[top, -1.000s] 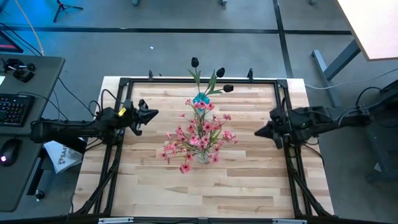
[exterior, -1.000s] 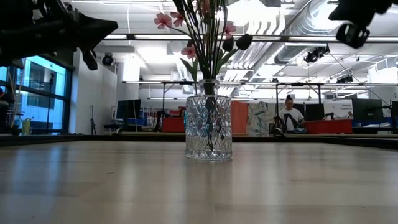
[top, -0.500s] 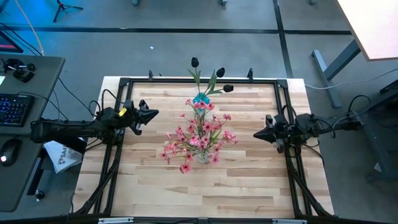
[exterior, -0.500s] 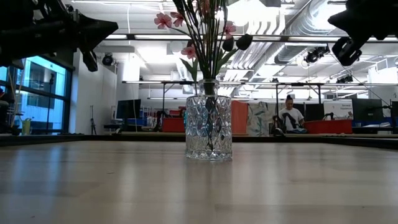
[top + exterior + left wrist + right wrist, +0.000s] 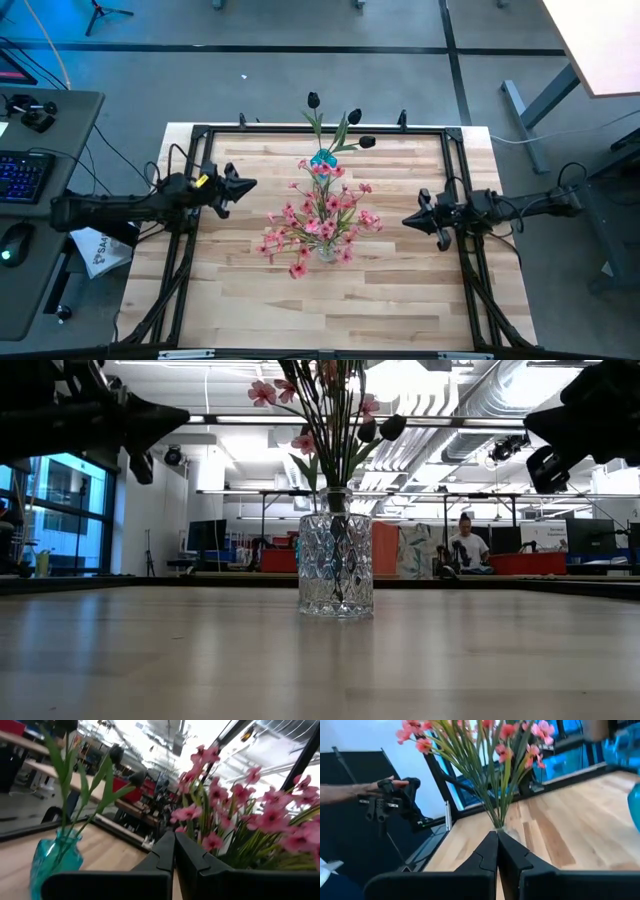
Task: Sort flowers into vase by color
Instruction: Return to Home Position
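The pink blossom sprays (image 5: pixel 318 222) stand with their stems in a clear cut-glass vase (image 5: pixel 335 565) at the table's middle. Black buds (image 5: pixel 355 117) on green stems stand in a teal vase (image 5: pixel 322 160) just beyond it, toward the far edge. My left gripper (image 5: pixel 247 185) hovers shut above the table, left of the flowers, and its wrist view shows the teal vase (image 5: pixel 55 860) and pink blossoms (image 5: pixel 240 810) ahead. My right gripper (image 5: pixel 405 221) hovers shut to the right of the flowers, pointing at the pink stems (image 5: pixel 495 780).
A black metal frame (image 5: pixel 300 130) runs around the wooden table top (image 5: pixel 400 300). Bare wood lies between each gripper and the vases and along the near side. A desk with a keyboard (image 5: pixel 22 175) stands beyond the table's left edge. A person (image 5: pixel 465 550) sits far behind.
My right gripper has come down lower above the table and edged slightly toward the pink flowers, staying shut. The vases and flowers have kept their places.
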Action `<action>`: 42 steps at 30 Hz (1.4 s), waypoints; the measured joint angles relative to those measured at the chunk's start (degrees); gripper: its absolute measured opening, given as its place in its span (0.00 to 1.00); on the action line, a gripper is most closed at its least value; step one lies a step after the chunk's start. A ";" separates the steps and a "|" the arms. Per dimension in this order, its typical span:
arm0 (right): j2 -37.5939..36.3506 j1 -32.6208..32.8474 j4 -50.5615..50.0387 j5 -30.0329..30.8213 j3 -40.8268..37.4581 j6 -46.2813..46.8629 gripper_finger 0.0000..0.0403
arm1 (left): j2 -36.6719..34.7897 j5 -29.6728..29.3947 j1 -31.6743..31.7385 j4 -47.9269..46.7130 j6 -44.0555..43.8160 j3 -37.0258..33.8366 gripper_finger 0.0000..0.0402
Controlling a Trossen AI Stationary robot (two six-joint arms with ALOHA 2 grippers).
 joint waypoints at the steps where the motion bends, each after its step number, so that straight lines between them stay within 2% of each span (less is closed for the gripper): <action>1: 0.01 0.00 0.45 -0.01 -0.18 -1.15 0.00 | -0.73 -0.01 0.00 -1.66 -0.10 0.00 0.00; 10: 0.02 0.00 1.01 -0.53 -0.18 -11.07 0.00 | -8.87 -0.01 0.02 -17.02 -0.01 0.00 0.00; 15: 0.02 -0.02 -0.02 1.23 -0.18 -9.92 0.00 | -15.89 -0.01 0.00 -25.65 -0.13 0.02 0.00; 20: 0.04 0.00 -0.47 1.42 -0.18 -10.05 0.00 | -21.97 -0.17 0.07 -39.60 -0.44 0.03 0.00; 26: 0.07 0.00 -1.06 1.44 -0.18 -10.13 0.00 | -26.69 -2.93 0.05 -39.48 -0.27 0.07 0.00; 31: -0.41 0.15 -2.49 1.44 -0.18 -10.13 0.00 | -26.49 -2.96 -0.16 -39.61 -0.27 0.02 0.00; 36: -6.89 0.88 -7.72 1.42 -0.18 -10.14 0.00 | -26.49 -3.09 -1.11 -39.48 -0.07 0.02 0.00; 42: -6.99 0.86 -6.03 1.01 -0.18 -10.14 0.00 | -26.50 -3.20 -2.13 -39.47 -0.10 0.02 0.00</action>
